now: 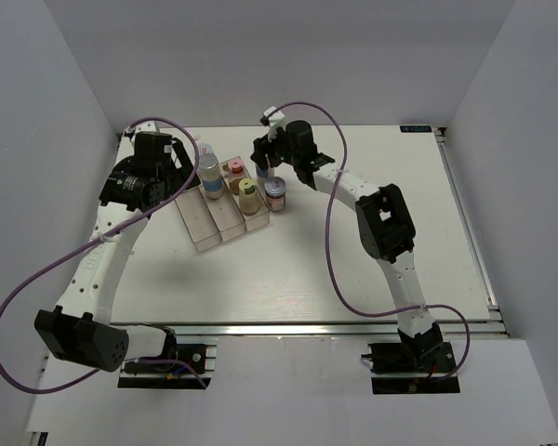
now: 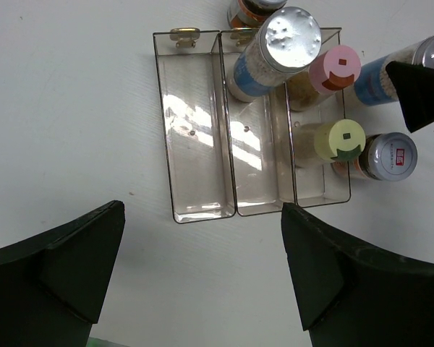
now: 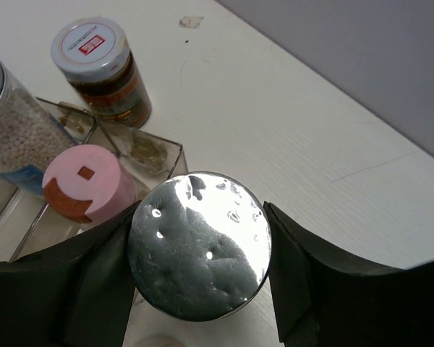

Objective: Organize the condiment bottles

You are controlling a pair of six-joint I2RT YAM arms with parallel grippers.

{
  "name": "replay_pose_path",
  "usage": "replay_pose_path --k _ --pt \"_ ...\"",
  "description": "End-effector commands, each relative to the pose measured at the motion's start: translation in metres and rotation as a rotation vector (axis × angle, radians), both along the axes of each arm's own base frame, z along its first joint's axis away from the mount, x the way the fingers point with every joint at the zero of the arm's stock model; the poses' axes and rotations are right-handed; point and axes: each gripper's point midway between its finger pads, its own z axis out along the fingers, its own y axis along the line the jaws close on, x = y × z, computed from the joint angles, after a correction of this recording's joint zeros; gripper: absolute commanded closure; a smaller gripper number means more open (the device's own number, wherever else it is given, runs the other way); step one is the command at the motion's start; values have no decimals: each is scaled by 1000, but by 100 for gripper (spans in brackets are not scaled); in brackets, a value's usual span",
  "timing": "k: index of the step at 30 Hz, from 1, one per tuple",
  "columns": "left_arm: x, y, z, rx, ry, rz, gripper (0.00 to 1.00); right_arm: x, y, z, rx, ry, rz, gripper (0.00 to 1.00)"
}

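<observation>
The right gripper (image 3: 201,224) is seen lowered over a silver-capped bottle (image 2: 372,81), its two fingers set close against either side of the shiny lid; the bottle is clamped between them, and the lid fills the gap. That bottle is placed outside the clear tray (image 2: 165,130), just beside the far end of its right-hand compartment, and whether its base is on the table (image 2: 72,108) cannot be made out. Over on the other side, the left gripper (image 2: 202,211) is held above the tray's near end with its fingers spread wide and nothing grasped between them. Inside the tray, the left compartment is seen with no bottle in it. The middle compartment is occupied at its far end by a tall blue-labelled bottle (image 2: 289,36) with a dimpled silver lid. Two bottles are lined up in the right compartment: a pink-lidded bottle (image 2: 334,69) at the far end and a pale-yellow-lidded bottle (image 2: 340,139) nearer the arms. A brown jar (image 2: 392,155) with a silver-rimmed lid and a red mark on top is stood on the table just outside the tray's right wall, beside the yellow lid. One more jar (image 2: 249,9) is glimpsed beyond the tray's far edge, cut off by the left wrist view. All the bottles that can be judged are standing upright
</observation>
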Motion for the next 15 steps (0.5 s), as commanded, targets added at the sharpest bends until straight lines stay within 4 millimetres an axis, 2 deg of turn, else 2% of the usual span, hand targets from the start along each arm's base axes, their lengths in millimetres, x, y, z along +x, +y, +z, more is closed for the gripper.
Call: replay_pose_path --k 1,6,7,8,13,14,15 --pt "-9 5 9 -1 -31 20 2 24 -4 89 131 -266 -74 100" --pt "-8 7 10 6 -38 23 2 31 -21 165 347 -355 -133 100" --pt "-9 7 10 7 -38 25 2 29 -24 175 383 -360 -139 100" --pt "-8 7 10 10 -36 25 2 23 -26 196 464 -352 -136 100" --pt "-11 9 9 12 -45 33 2 -3 -34 219 640 -198 -65 100" --pt "-11 10 9 13 -46 34 2 -14 -37 236 674 -196 -40 100" --pt "-11 10 8 14 -46 35 2 -24 -34 237 699 -151 11 100"
